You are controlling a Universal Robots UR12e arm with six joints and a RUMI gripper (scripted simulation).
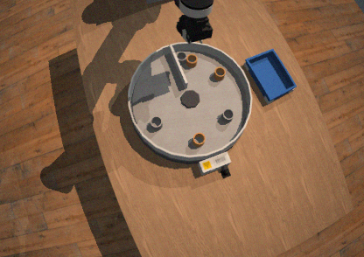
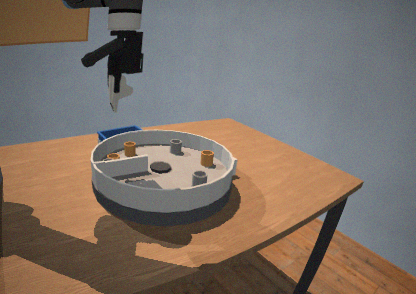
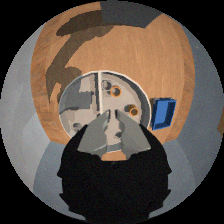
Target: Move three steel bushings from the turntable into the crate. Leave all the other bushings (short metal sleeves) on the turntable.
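Wooden table (image 1: 271, 194) on dark legs, plank floor (image 1: 31, 115), blue-grey wall (image 2: 280, 52), small labelled box (image 1: 214, 163) beside the table's middle.

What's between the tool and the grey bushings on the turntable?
Only open air. The tool hangs shut and empty, high above the turntable's far rim. The divider bar stands right beside the nearest grey bushing, and an orange bushing crowds its other side.
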